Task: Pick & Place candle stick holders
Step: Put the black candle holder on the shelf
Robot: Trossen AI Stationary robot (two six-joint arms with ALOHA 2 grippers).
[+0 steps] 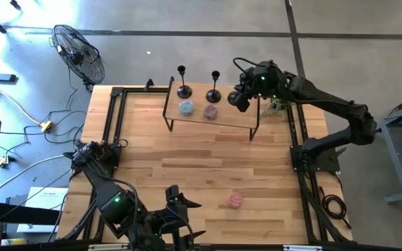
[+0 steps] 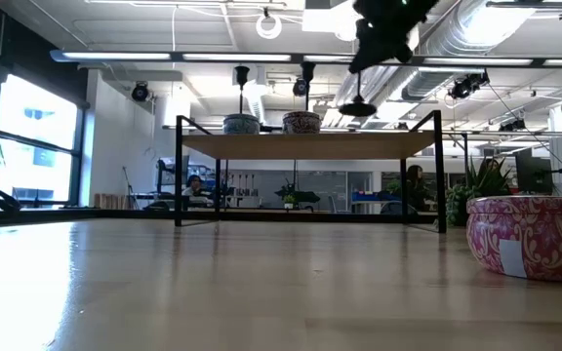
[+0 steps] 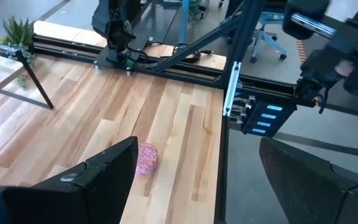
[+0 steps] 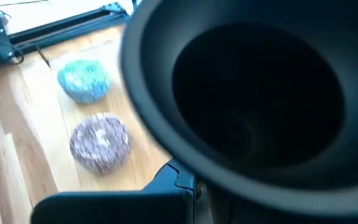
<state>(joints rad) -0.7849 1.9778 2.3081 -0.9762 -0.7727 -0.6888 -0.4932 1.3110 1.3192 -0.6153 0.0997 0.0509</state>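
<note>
The right gripper (image 1: 241, 97) sits in the upper middle of the high view, over the right part of a small raised shelf (image 1: 229, 115), and it appears closed on the third candle stick holder (image 2: 357, 105). In the low view that holder hangs near the top centre, its flared base clear above the shelf top. In the right wrist view the holder's open cup fills most of the frame, so the fingers themselves are mostly hidden; the grip is a judgement from how the holder hangs.

The other two candle stick holders (image 1: 184, 89) (image 1: 214, 94) stand upright on the shelf to the left of the gripper, with a blue tin (image 1: 186, 107) and a pink tin (image 1: 211, 111) just in front of them.

To set this one down well, the base should come down level and onto bare wood right of the pink tin, and the gripper should let go only once the base sits flat, since a thin stem on a small base tips easily.

Open room lies to the right of the pink tin, but the shelf's right edge and front edge are near, so the landing spot should stay well inside them.

The left gripper (image 3: 191, 180) waits open and empty at the bottom of the high view, over the table (image 1: 152, 153), near another pink tin (image 1: 236, 200)
</note>
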